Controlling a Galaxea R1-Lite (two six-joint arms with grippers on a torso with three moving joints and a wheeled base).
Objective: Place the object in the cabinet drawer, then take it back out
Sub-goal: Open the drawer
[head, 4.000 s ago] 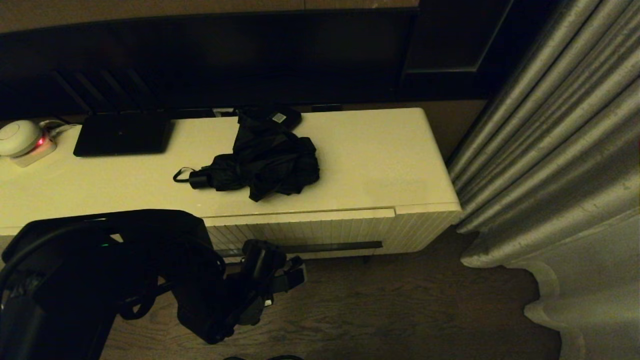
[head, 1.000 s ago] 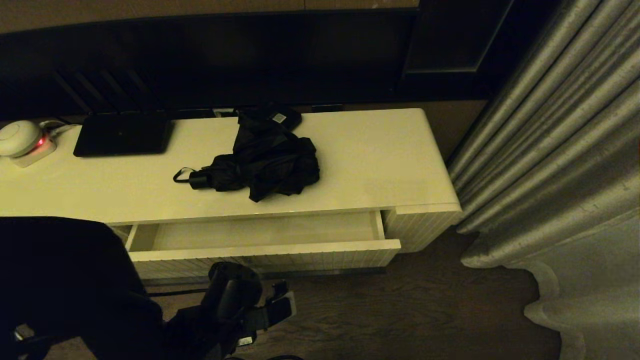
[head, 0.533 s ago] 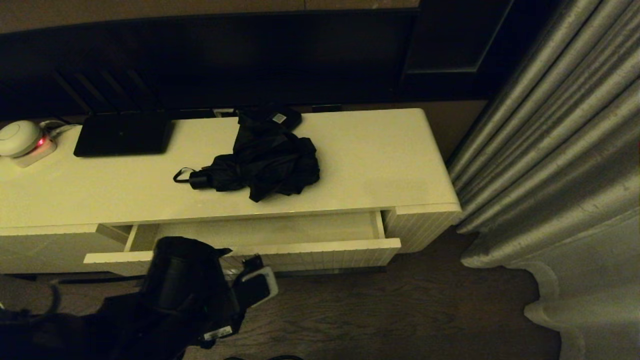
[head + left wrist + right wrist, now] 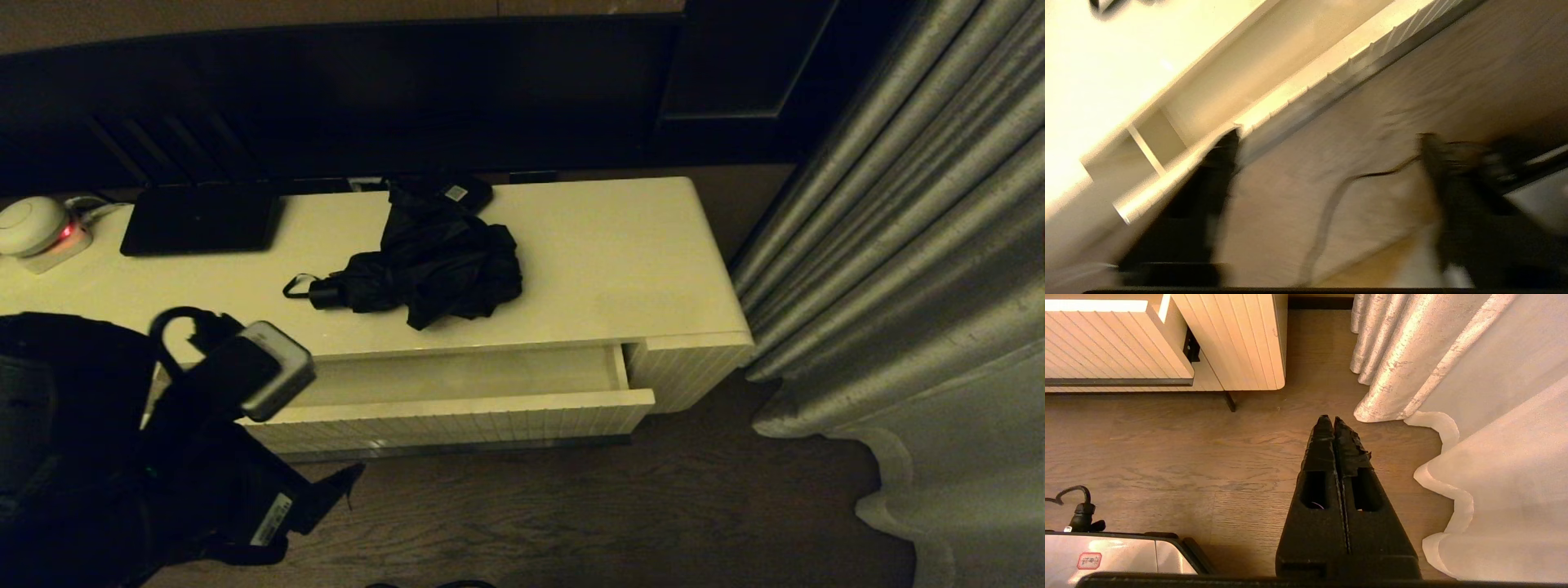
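The black folding umbrella [image 4: 433, 269] lies bunched on the cream cabinet top [image 4: 620, 261], its short handle and loop pointing left. Below it the cabinet drawer [image 4: 457, 418] stands pulled out, its pale interior [image 4: 457, 371] bare. My left arm [image 4: 122, 457] is at the lower left, in front of the drawer's left end. In the left wrist view my left gripper [image 4: 1327, 135] is open, nothing between its fingers [image 4: 1208, 183], hanging over the floor beside the ribbed drawer front [image 4: 1306, 94]. My right gripper [image 4: 1329, 418] is shut and empty, low over the floor near the curtain.
On the cabinet top sit a flat black device [image 4: 200, 219], a small black box with a white sticker [image 4: 457, 193] and a white round device with a red light [image 4: 33, 224]. A silvery curtain [image 4: 898, 245] hangs at the right. A cable [image 4: 1327, 204] crosses the wooden floor.
The drawer, shut four seconds ago, was pulled open. My left gripper has since left the bar handle and the arm has swung up and to the left. The umbrella has not moved.
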